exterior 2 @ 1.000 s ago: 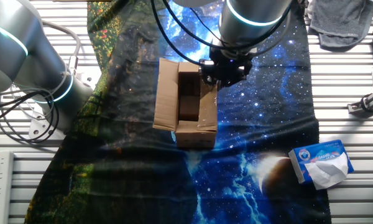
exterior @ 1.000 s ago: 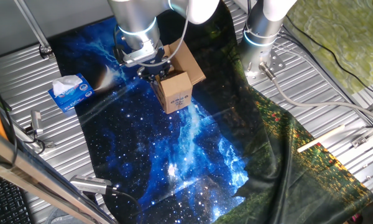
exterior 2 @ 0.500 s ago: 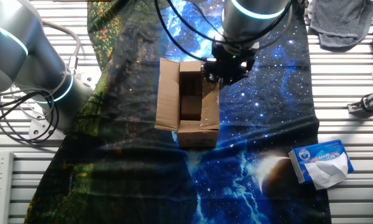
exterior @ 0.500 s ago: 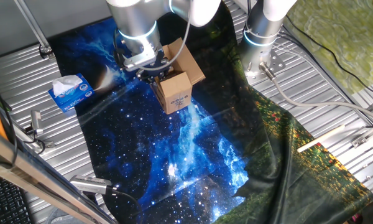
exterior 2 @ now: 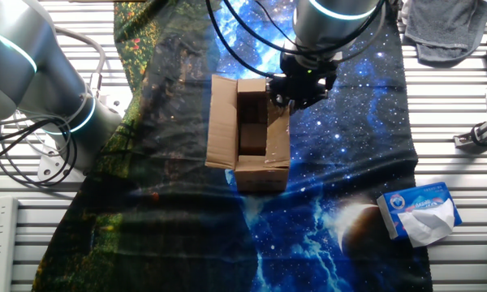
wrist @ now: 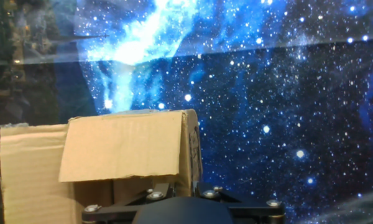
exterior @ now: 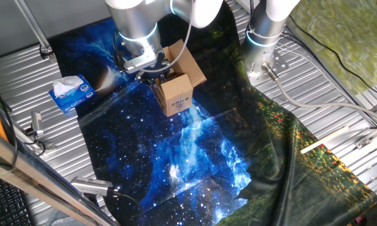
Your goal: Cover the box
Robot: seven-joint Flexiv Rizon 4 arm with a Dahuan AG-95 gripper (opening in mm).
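In one fixed view, the gripper [exterior: 152, 70] pressed against the box [exterior: 174, 89] on the starry cloth [exterior: 176, 157]; how far it gaped could not be told. In the other fixed view, it [exterior 2: 296, 88] touched a side flap [exterior 2: 277, 132]. The hand view showed that flap [wrist: 124, 146] close ahead, fingers partly visible.

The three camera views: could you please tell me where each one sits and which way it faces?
One fixed view: high, angled down at the box; the arm and pincer show.
The other fixed view: nearly overhead from the opposite side, looking into the open box; the pincer shows.
Hand view: on the wrist, looking along the fingers at a box flap.
Both fixed views share the tissue box.
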